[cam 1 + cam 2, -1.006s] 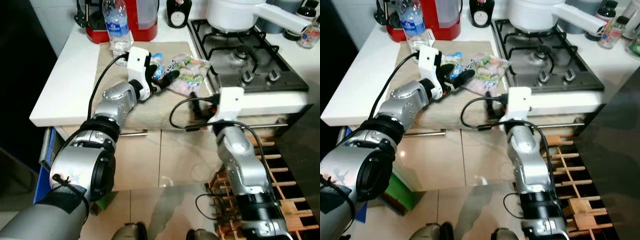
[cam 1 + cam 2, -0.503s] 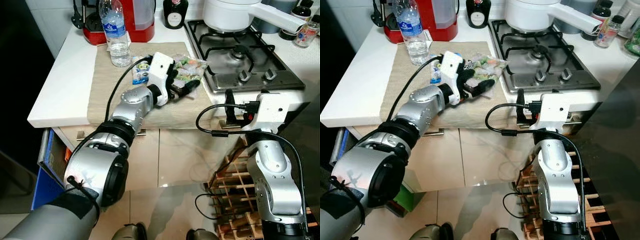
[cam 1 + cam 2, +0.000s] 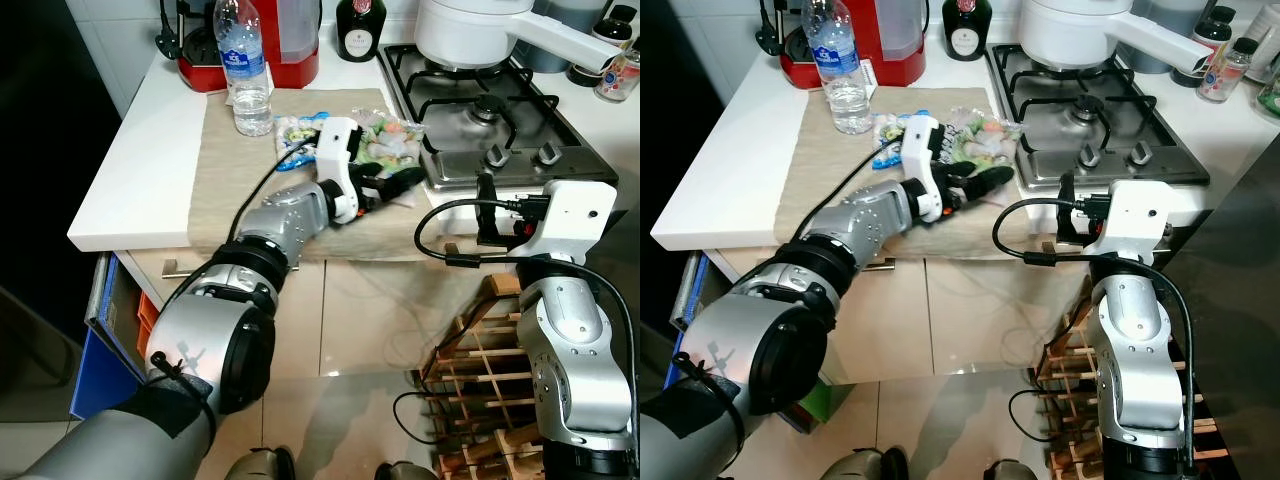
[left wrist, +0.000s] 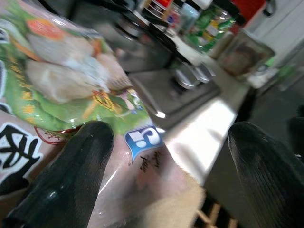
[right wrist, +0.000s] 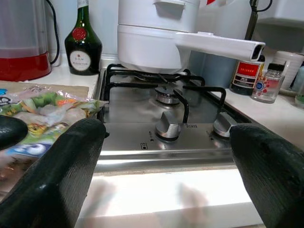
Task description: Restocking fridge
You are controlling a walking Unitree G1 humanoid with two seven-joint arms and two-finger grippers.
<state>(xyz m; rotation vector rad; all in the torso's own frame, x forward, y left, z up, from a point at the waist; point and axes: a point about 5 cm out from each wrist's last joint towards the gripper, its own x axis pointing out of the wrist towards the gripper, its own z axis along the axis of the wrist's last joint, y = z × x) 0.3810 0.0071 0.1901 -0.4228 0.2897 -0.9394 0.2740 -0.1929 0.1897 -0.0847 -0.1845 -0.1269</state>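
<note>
We start at the food packets [image 3: 385,150], a small heap of plastic-wrapped items lying on the beige cloth [image 3: 235,170] at the tabletop [image 3: 140,165] edge, just beside the gas hob [image 3: 500,125]. We count two for certain: a green-printed bag of pale dumpling-like pieces [image 4: 57,71], pinkish in its lower part, and a blue-and-white packet [image 3: 292,135] further left; there may be more in the heap, which we cannot separate.

Half a second ago our left tool [image 3: 392,188] sat over the middle of the heap; a second ago it was further back, nearer the bottle. Now it has slid to the heap's near right corner, its fingers [image 4: 71,175] apart, one resting on the pinkish part of the bag and the other out past the cloth's edge. Nothing is clamped yet, so we judge we are still lining up a pick for the fridge.

Our right tool [image 5: 166,156] has risen a little, fingers wide apart and empty, facing the two knobs [image 5: 166,126].

Round about we count one water bottle [image 3: 242,60], one red appliance [image 3: 265,40], one dark green bottle [image 3: 358,20], one white pot [image 3: 470,30], and a wooden wine rack [image 3: 480,350] down on the floor.
</note>
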